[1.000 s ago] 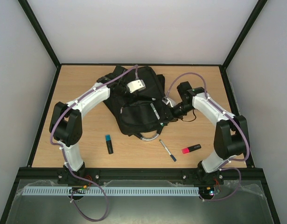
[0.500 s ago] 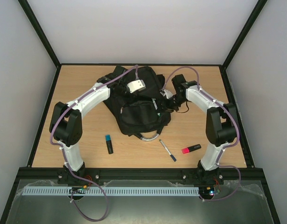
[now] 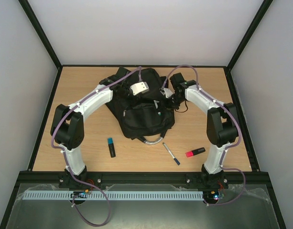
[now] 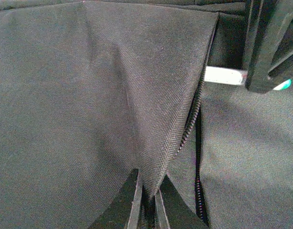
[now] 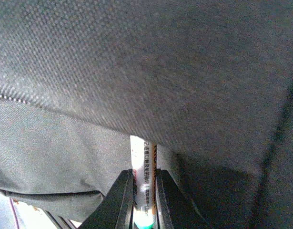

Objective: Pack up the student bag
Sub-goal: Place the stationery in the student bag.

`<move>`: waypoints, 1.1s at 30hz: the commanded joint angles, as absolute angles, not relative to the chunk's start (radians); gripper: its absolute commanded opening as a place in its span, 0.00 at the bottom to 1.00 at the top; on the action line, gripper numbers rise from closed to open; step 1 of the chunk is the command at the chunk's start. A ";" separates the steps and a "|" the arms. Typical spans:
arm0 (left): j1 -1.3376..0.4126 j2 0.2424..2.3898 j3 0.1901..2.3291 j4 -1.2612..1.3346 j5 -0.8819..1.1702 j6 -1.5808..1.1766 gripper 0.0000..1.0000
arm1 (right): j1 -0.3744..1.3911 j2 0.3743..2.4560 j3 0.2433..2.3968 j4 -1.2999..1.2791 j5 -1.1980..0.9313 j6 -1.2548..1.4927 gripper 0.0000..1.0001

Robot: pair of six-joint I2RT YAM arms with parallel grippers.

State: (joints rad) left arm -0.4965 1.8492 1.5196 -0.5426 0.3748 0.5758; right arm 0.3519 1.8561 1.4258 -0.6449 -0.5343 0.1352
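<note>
The black student bag (image 3: 141, 112) lies in the middle of the table. My left gripper (image 4: 146, 205) is shut on a fold of the bag's fabric beside the open zip (image 4: 191, 124), holding the flap up. My right gripper (image 5: 144, 191) is shut on a white marker (image 5: 144, 164) with a green end, its tip under the bag's flap. In the left wrist view the marker (image 4: 225, 75) shows at the pocket opening, held by the right gripper (image 4: 265, 71). In the top view the right gripper (image 3: 166, 101) is at the bag's right edge and the left gripper (image 3: 136, 93) over its upper part.
On the table in front of the bag lie a black marker with a blue cap (image 3: 111, 147), a thin pen (image 3: 171, 153) and a pink highlighter (image 3: 195, 152). The bag's grey loop handle (image 3: 151, 140) points toward the near edge. Black-framed pale walls ring the table.
My right gripper has moved up and left with the white marker, from the bag's lower right to its right edge at the pocket opening. The left arm has held still.
</note>
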 commanded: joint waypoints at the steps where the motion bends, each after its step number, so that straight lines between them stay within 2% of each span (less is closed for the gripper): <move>1: -0.517 1.823 1.546 -0.552 0.466 0.583 0.02 | 0.382 1.895 1.474 -0.662 -0.508 0.146 0.01; 5: -0.519 1.817 1.535 -0.551 0.462 0.584 0.02 | 0.391 1.902 1.516 -0.660 -0.395 0.164 0.01; 14: -0.525 1.807 1.531 -0.555 0.464 0.587 0.02 | 0.405 1.939 1.578 -0.635 -0.324 0.208 0.01; 18: -0.527 1.806 1.533 -0.560 0.457 0.593 0.02 | 0.417 1.956 1.602 -0.631 -0.340 0.197 0.11; 21: -0.530 1.801 1.525 -0.560 0.452 0.597 0.02 | 0.422 1.950 1.604 -0.632 -0.351 0.172 0.30; 23: -0.531 1.799 1.522 -0.559 0.451 0.600 0.02 | 0.422 1.934 1.594 -0.636 -0.335 0.158 0.38; 27: -0.531 1.793 1.523 -0.560 0.448 0.606 0.02 | 0.422 1.880 1.575 -0.662 -0.318 0.089 0.43; 33: -0.531 1.785 1.532 -0.577 0.453 0.616 0.02 | 0.421 1.754 1.538 -0.752 -0.225 -0.115 0.41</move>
